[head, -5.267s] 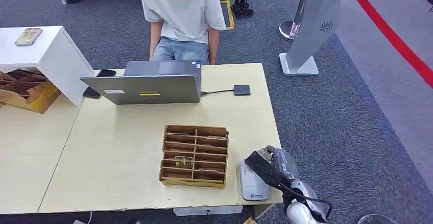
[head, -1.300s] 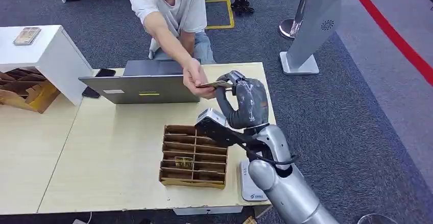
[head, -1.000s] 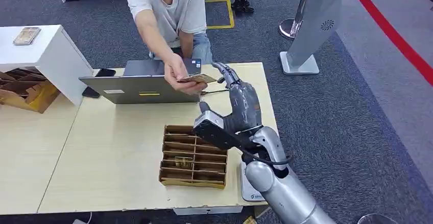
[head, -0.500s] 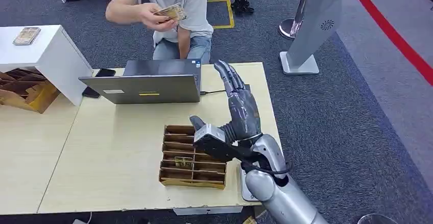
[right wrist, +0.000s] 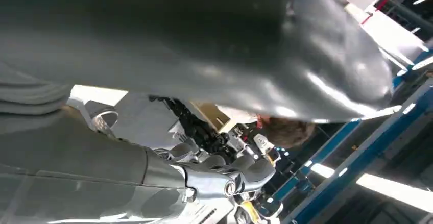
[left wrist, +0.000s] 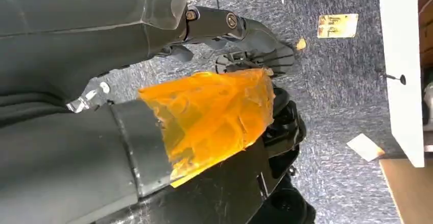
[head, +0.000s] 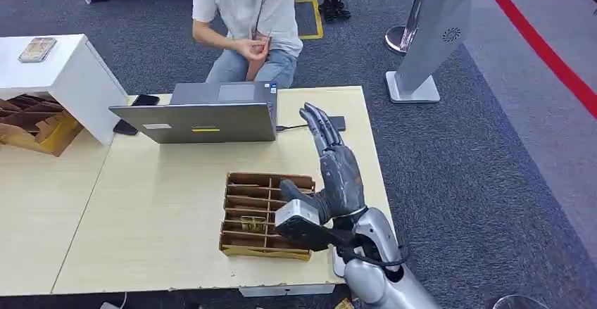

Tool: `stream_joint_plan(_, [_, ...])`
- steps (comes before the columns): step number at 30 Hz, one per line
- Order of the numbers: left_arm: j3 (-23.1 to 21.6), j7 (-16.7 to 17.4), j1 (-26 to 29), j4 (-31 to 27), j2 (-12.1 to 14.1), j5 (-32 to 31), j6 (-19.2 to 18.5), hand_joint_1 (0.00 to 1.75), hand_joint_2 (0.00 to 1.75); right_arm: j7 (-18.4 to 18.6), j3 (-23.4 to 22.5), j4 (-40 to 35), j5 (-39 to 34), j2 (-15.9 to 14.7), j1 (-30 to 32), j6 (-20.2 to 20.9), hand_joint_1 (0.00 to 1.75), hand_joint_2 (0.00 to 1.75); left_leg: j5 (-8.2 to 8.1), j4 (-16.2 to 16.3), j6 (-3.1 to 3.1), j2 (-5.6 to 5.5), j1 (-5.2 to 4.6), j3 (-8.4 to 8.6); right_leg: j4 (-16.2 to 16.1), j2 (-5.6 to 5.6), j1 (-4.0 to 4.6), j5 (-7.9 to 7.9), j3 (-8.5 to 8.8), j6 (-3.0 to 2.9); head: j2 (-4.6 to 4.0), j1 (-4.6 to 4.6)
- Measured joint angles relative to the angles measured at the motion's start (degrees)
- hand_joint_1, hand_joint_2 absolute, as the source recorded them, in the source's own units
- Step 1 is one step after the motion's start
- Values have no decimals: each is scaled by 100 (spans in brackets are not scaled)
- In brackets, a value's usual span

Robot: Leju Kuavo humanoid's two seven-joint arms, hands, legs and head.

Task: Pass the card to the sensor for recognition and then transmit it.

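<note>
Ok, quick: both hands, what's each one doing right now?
Right hand: open, fingers spread above the table, holding nothing.
Left hand: open above the floor, holding nothing.

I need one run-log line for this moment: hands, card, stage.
right hand: open, raised above table | card: in person's hand | stage: handover done

On the desk (head: pixel 162 217) before us, the divided tray (head: pixel 267 215) sits near the front edge, with the card reader (head: pixel 338 256) just to its right. Behind the tray stands the laptop (head: pixel 204 115). Our right robot hand (head: pixel 336 172) rises between tray and desk's right edge. Beyond the laptop sits a person (head: pixel 246 20). A cabinet (head: pixel 60 77) stands left of the laptop.
</note>
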Motion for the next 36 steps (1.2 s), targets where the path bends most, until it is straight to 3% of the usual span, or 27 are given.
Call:
stream_joint_plan(6, [77, -85, 75, 0, 0, 52, 50, 0, 0, -529, -7, -542, -695, -168, 699, -83, 0, 0, -7, 0, -3, 1, 0, -2, -1, 1, 0, -4, -2, -3, 0, 2])
stream_joint_plan(19, [173, -168, 122, 0, 4, 105, 59, 0, 0, -903, -151, -1158, -1243, -354, 1576, 2, 0, 0, -8, 0, -2, 1, 0, -2, -1, 1, 0, -4, -2, -4, 0, 2])
stream_joint_plan(36, [184, -221, 148, 0, 9, 122, 74, 0, 0, -1265, -201, -1305, -2210, -546, 1966, 582, 0, 0, -9, 0, -1, 2, 0, -2, -1, 1, 0, -5, -2, -5, 0, 2])
